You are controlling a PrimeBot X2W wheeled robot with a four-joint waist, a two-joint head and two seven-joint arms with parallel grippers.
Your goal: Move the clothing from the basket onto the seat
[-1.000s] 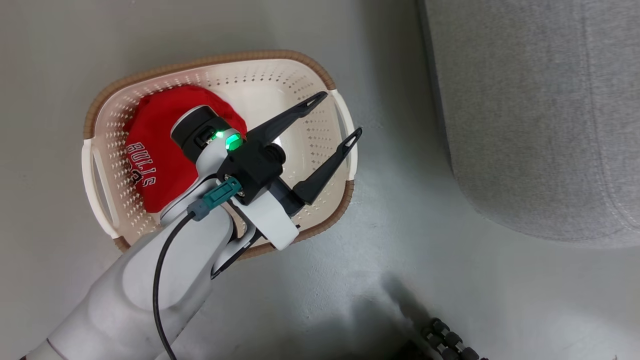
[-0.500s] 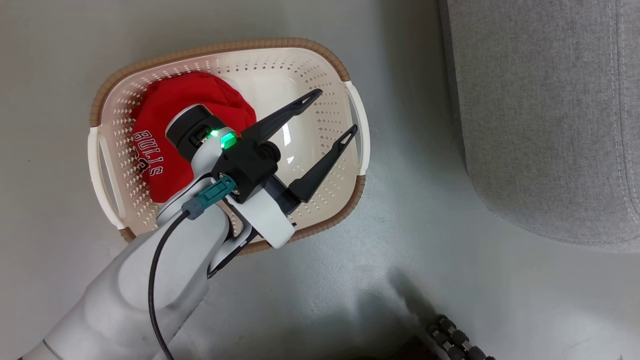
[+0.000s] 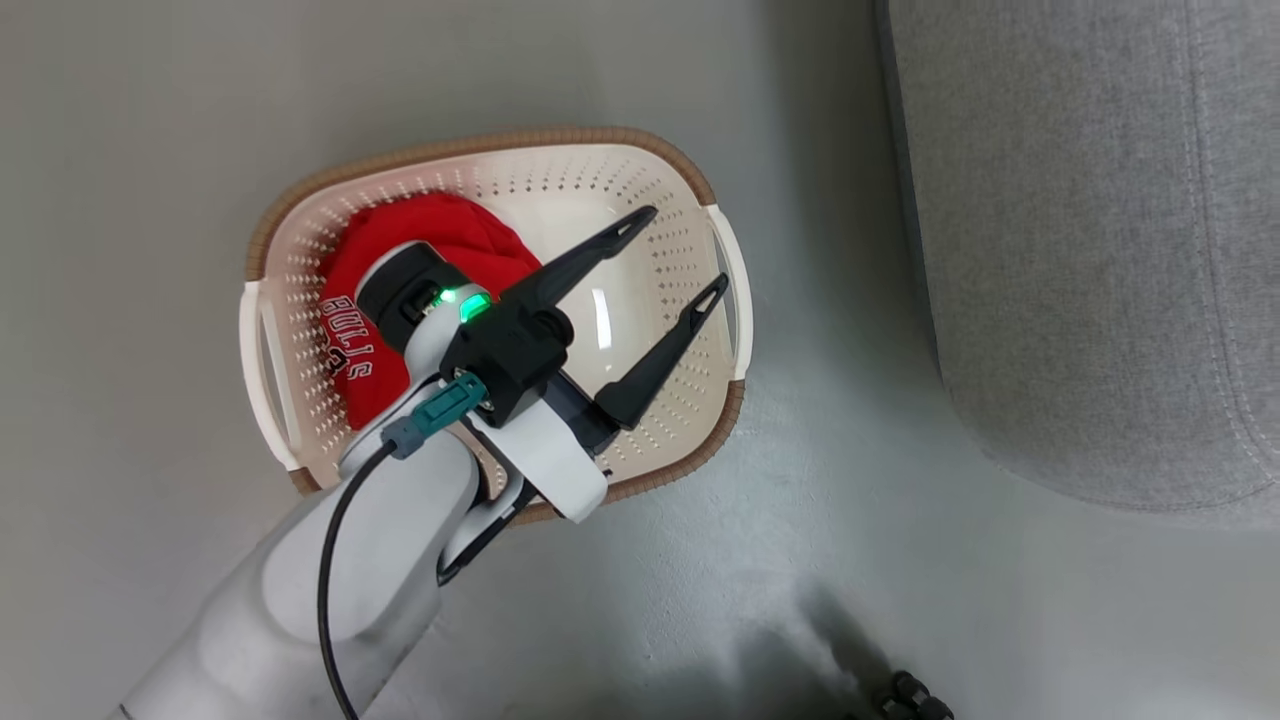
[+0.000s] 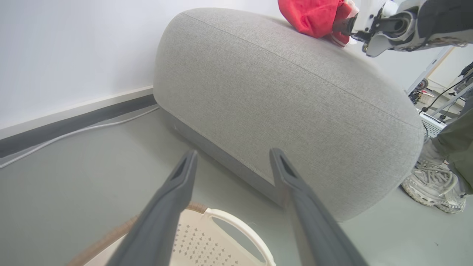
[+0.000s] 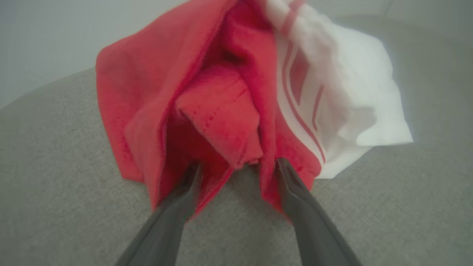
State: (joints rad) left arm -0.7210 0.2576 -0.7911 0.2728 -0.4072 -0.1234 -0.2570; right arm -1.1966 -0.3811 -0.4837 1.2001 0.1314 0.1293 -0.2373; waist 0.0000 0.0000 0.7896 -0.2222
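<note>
Seat [image 3: 1090, 250]: grey, near the basket, floor between them.
Basket [image 3: 640, 160]: on the floor, under the left forearm [image 3: 330, 590].
Red garment [image 3: 440, 230]: in the basket's end away from the seat, partly hidden by that forearm.
Second garment [image 5: 218, 111]: red and white, heaped on the seat.
Left gripper [image 3: 684, 247]: fingers apart, empty, above the basket.
Right gripper [image 5: 236, 170]: fingers apart, tips among the second garment's folds.
Shoe [image 4: 430, 183]: a person's, beside the seat.

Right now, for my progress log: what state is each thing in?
Basket, upright on the floor, one garment inside.
Seat, one garment on top.
Basket garment, crumpled.
Seat garment, crumpled, lying on seat.
Left gripper, jaws open, empty, over basket.
Right gripper, jaws open, at seat garment.
</note>
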